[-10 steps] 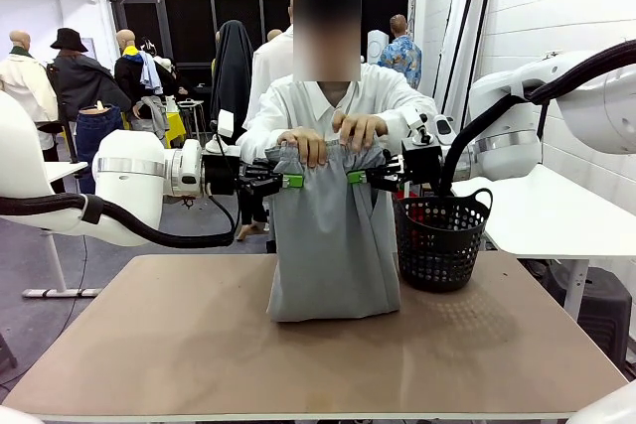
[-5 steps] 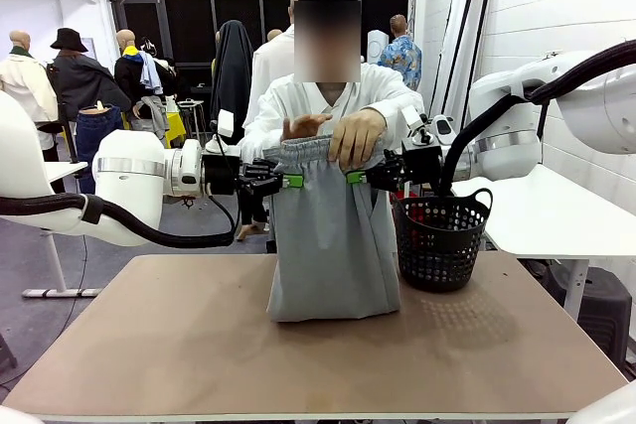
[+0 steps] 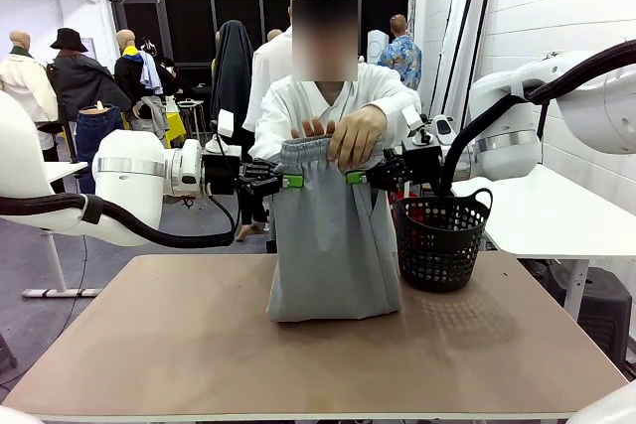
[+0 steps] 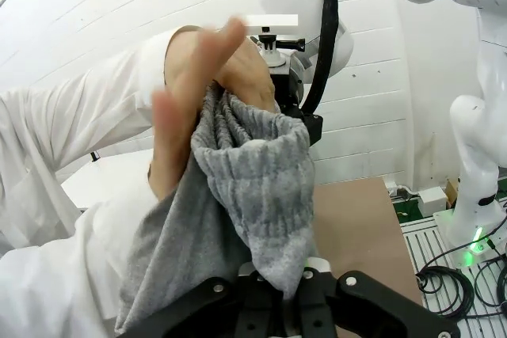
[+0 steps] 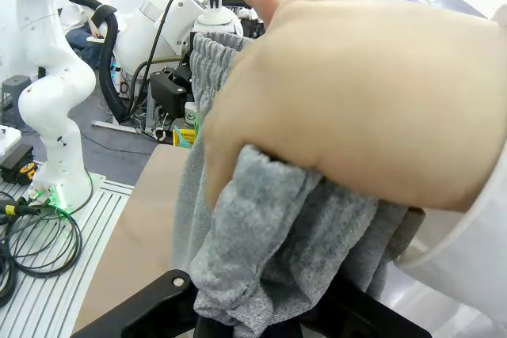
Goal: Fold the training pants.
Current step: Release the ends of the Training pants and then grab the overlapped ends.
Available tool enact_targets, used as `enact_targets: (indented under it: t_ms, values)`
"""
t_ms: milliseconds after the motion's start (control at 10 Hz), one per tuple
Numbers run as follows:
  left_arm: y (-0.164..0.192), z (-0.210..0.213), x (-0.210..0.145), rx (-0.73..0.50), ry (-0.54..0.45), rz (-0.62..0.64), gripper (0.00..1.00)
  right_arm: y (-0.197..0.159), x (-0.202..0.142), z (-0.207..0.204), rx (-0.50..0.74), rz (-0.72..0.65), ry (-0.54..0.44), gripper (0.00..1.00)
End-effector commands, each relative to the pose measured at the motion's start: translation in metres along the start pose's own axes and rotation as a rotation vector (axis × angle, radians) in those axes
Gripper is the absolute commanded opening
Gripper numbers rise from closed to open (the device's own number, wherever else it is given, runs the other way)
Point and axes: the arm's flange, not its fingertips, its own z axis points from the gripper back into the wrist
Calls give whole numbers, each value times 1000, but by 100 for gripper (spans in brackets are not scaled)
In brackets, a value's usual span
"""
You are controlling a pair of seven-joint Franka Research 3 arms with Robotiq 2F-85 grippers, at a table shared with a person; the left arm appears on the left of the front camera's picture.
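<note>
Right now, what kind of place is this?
Probably a robotics lab: the left gripper and right gripper clamp the training pants upright on a table, with cables on the floor beside it.

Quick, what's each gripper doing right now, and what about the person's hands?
Left gripper: closed on the training pants, just under the waistband.
Right gripper: closed on the training pants, opposite side.
Person's hands: on the waistband's top edge.

Left gripper and right gripper held level, pointing inward at each other, both clamped shut
</note>
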Motion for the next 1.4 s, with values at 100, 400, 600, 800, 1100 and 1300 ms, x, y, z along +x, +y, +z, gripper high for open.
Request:
enact_targets:
  t_ms: [100,400,600,800,1100,1300]
  values:
    - [-3,-1,-1,14,-20,-15,0,1,2,0,10,1,-8,0]
    - [-3,-1,-1,14,-20,-15,0,1,2,0,10,1,-8,0]
    - [-3,-1,-1,14,-20,-15,0,1,2,0,10,1,-8,0]
    - [-3,-1,-1,14,-20,-15,0,1,2,0,10,1,-8,0]
    - [-3,-1,-1,14,-20,-15,0,1,2,0,10,1,-8,0]
    - [-3,-1,-1,14,-20,-15,0,1,2,0,10,1,-8,0]
